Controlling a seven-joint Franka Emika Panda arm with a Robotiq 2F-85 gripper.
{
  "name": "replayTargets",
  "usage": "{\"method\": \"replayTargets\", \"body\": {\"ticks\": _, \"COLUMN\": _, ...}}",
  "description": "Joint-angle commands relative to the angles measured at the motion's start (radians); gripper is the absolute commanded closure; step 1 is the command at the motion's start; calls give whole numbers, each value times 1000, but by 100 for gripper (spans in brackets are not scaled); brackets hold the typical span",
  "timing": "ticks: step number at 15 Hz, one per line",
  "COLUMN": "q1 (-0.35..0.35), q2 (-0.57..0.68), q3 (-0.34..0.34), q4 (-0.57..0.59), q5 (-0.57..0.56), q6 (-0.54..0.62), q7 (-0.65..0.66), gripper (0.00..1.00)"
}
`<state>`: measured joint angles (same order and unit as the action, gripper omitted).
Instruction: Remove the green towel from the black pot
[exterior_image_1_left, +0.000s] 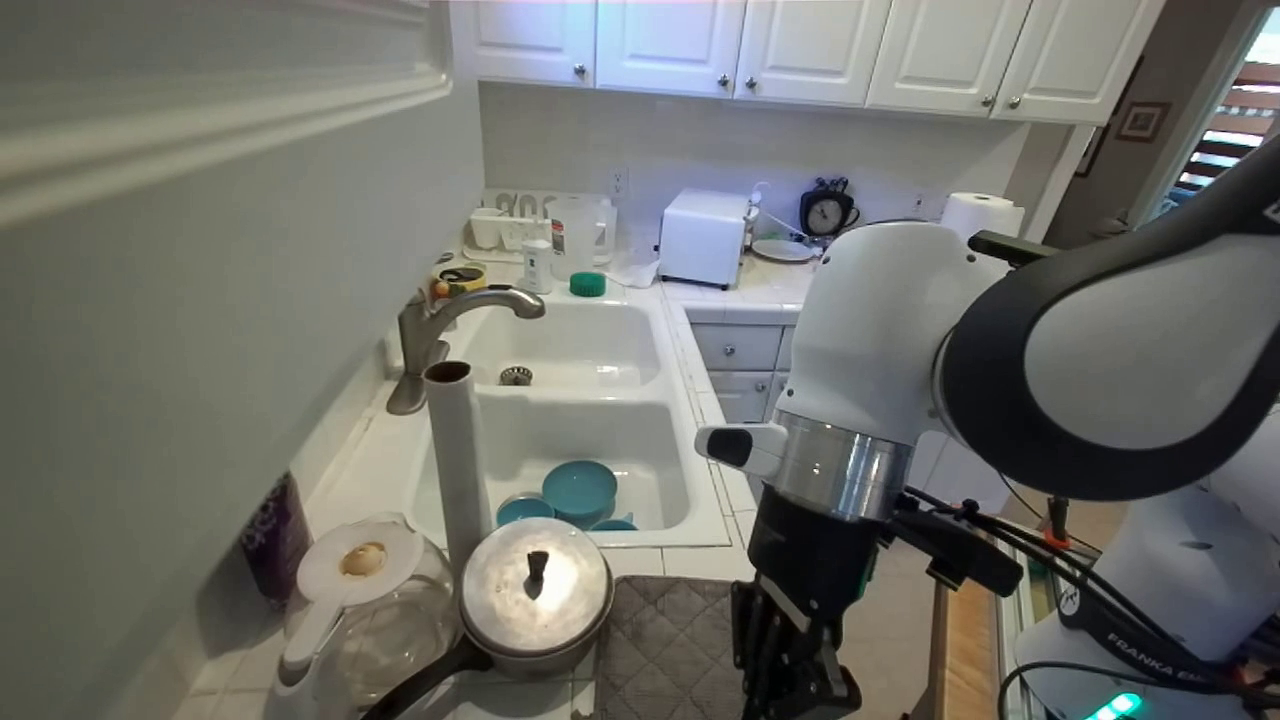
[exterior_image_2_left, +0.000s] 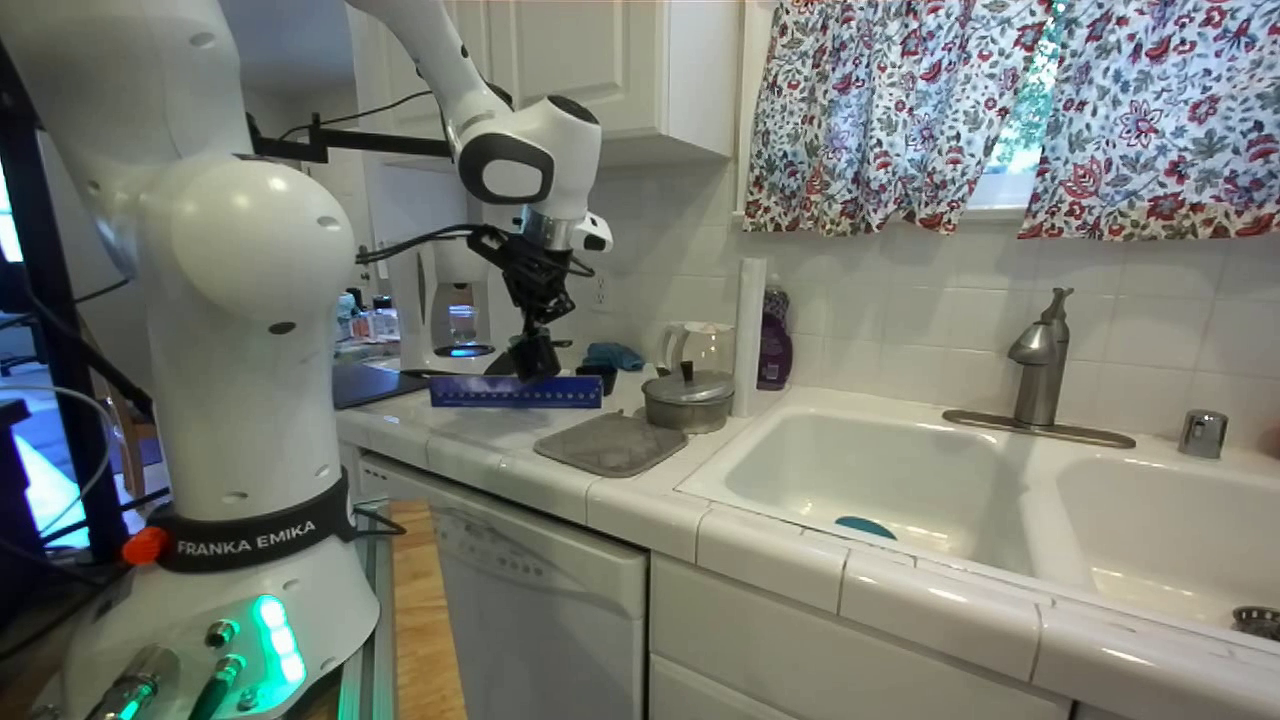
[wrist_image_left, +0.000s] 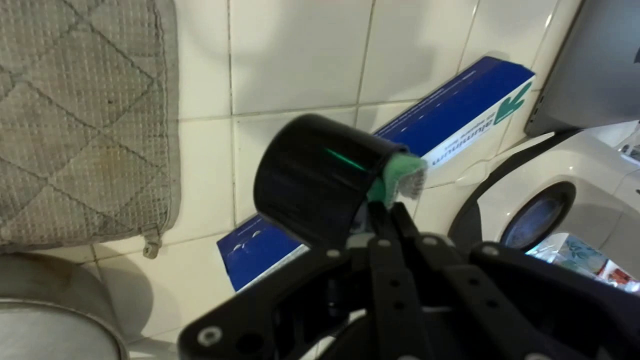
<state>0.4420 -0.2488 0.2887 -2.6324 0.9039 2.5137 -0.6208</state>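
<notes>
The black pot (wrist_image_left: 320, 175) hangs tilted on its side, its mouth facing my fingertips in the wrist view. The green towel (wrist_image_left: 402, 170) sticks out of its mouth; the rest of it is hidden inside. My gripper (wrist_image_left: 389, 206) is nearly closed, with its fingertips pinched at the towel beside the pot's rim. Whether the rim is also pinched I cannot tell. In an exterior view the gripper (exterior_image_2_left: 537, 335) holds the dark pot (exterior_image_2_left: 537, 358) in front of or above a blue box. In an exterior view the gripper (exterior_image_1_left: 795, 670) is at the bottom edge and the pot cannot be made out.
The long blue box (wrist_image_left: 465, 105) lies under the pot. A grey quilted mat (wrist_image_left: 90, 120) and a lidded metal pot (wrist_image_left: 60, 330) are beside it. A coffee maker (wrist_image_left: 565, 190) and a laptop (wrist_image_left: 585, 65) stand opposite. A blue cloth (exterior_image_2_left: 613, 355) lies behind. The sink (exterior_image_2_left: 900, 460) is farther along.
</notes>
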Motion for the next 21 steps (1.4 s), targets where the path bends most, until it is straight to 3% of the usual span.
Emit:
{"method": "replayTargets", "body": {"ticks": 1, "q1": 11, "q2": -17, "q3": -19, "q4": 2, "q5": 16, "q6": -66, "q7": -2, "gripper": 99}}
{"method": "replayTargets", "body": {"ticks": 2, "q1": 30, "q2": -33, "q3": -39, "q4": 5, "q5": 71, "q6": -125, "q7": -56, "gripper": 99}}
{"method": "replayTargets", "body": {"ticks": 3, "q1": -11, "q2": -13, "q3": 38, "q4": -32, "q5": -53, "q6": 113, "q7": 15, "gripper": 99}}
{"method": "replayTargets", "body": {"ticks": 4, "q1": -1, "q2": -16, "q3": 18, "q4": -21, "q5": -22, "q6": 61, "q7": -3, "gripper": 99}}
{"method": "replayTargets", "body": {"ticks": 5, "q1": 33, "q2": -32, "q3": -29, "q4": 2, "q5": 67, "q6": -88, "q7": -68, "gripper": 99}}
{"method": "replayTargets", "body": {"ticks": 7, "q1": -4, "q2": -7, "q3": 41, "q4": -29, "q5": -42, "q6": 148, "q7": -19, "gripper": 99}}
{"method": "replayTargets", "body": {"ticks": 8, "q1": 34, "q2": -24, "q3": -21, "q4": 3, "q5": 61, "q6": -58, "q7": -72, "gripper": 99}}
{"method": "replayTargets", "body": {"ticks": 9, "q1": 36, "q2": -23, "q3": 3, "q4": -13, "q5": 58, "q6": 20, "q7": -69, "gripper": 99}}
{"method": "replayTargets", "body": {"ticks": 10, "q1": 3, "q2": -1, "q3": 52, "q4": -34, "q5": -50, "q6": 175, "q7": -21, "gripper": 99}}
{"method": "replayTargets", "body": {"ticks": 12, "q1": 53, "q2": -21, "q3": -10, "q4": -8, "q5": 67, "q6": -18, "q7": -104, "gripper": 99}}
{"method": "replayTargets", "body": {"ticks": 13, "q1": 18, "q2": 2, "q3": 47, "q4": -33, "q5": -34, "q6": 152, "q7": -44, "gripper": 99}}
{"method": "replayTargets", "body": {"ticks": 15, "q1": 59, "q2": -34, "q3": -25, "q4": 1, "q5": 94, "q6": -93, "q7": -127, "gripper": 99}}
{"method": "replayTargets", "body": {"ticks": 16, "q1": 16, "q2": -7, "q3": 52, "q4": -36, "q5": -27, "q6": 144, "q7": -48, "gripper": 99}}
{"method": "replayTargets", "body": {"ticks": 17, "q1": 12, "q2": -10, "q3": 52, "q4": -37, "q5": -44, "q6": 157, "q7": -47, "gripper": 99}}
{"method": "replayTargets", "body": {"ticks": 18, "q1": 57, "q2": -43, "q3": -22, "q4": -6, "q5": 66, "q6": -85, "q7": -120, "gripper": 99}}
{"method": "replayTargets", "body": {"ticks": 19, "q1": 50, "q2": -31, "q3": 1, "q4": -16, "q5": 65, "q6": -5, "q7": -104, "gripper": 99}}
{"method": "replayTargets", "body": {"ticks": 20, "q1": 9, "q2": -11, "q3": 48, "q4": -35, "q5": -41, "q6": 160, "q7": -62, "gripper": 99}}
{"method": "replayTargets", "body": {"ticks": 21, "q1": 10, "q2": -19, "q3": 53, "q4": -40, "q5": -60, "q6": 175, "q7": -27, "gripper": 99}}
